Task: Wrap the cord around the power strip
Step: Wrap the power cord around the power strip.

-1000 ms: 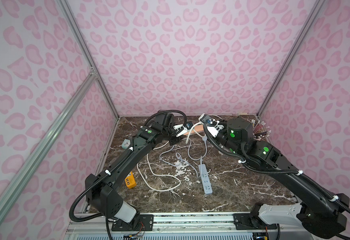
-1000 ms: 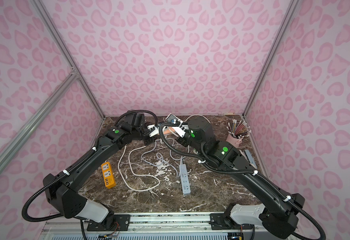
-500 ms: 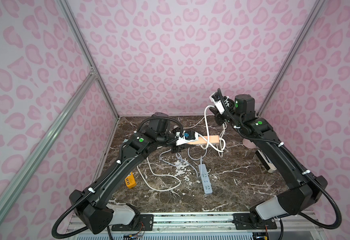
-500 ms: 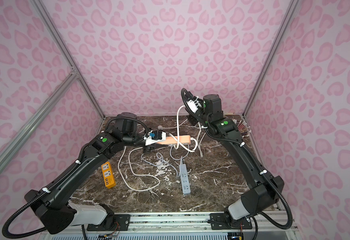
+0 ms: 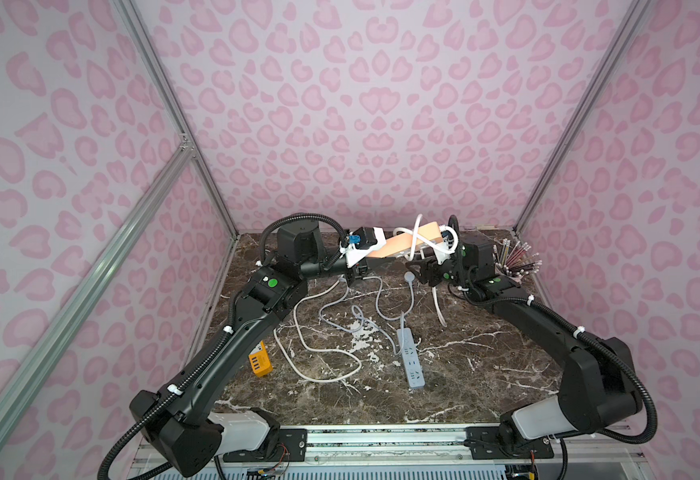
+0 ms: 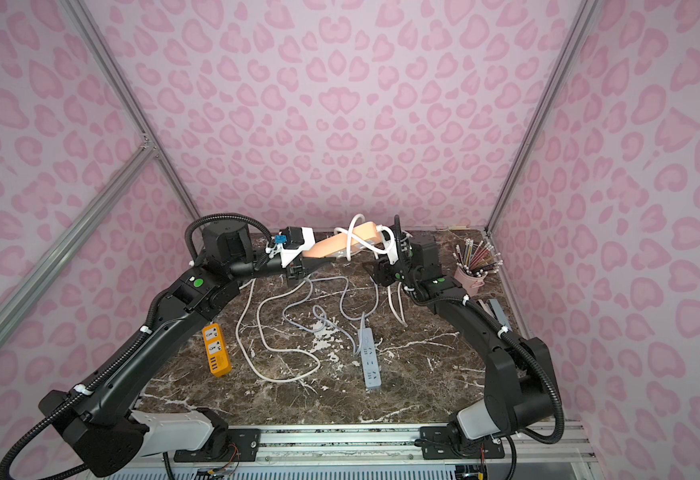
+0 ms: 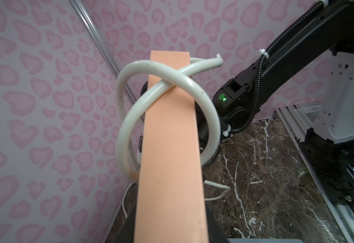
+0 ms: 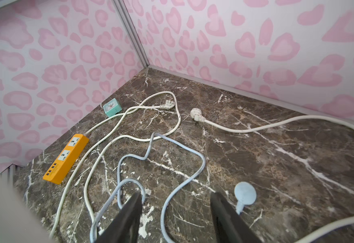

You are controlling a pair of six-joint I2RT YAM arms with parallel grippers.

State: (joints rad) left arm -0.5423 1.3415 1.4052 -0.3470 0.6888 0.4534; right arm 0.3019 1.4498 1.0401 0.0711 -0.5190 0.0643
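My left gripper (image 5: 361, 266) is shut on one end of the peach power strip (image 5: 398, 246), which it holds in the air over the back of the table, far end tilted upward. Its thick white cord (image 5: 417, 232) makes two crossing loops around the strip (image 7: 169, 147); in the left wrist view the cord (image 7: 161, 69) crosses over the strip's top face. The cord's tail hangs to the table. Just below the strip's far end, my right gripper (image 5: 423, 270) is open with nothing in it. In the right wrist view its jaws (image 8: 175, 195) stand apart above the marble.
A blue-grey power strip (image 5: 410, 361) lies mid-table with its cord and round plug (image 8: 245, 193). At the left lies a yellow power strip (image 6: 216, 349) with a long white cord (image 5: 319, 365). A pencil cup (image 6: 471, 276) stands back right. A teal clock (image 8: 113, 107) sits back left.
My right arm has come down from high near the back wall to just under the strip's far end, and its jaws have opened and let go of the cord. The left gripper keeps its hold.
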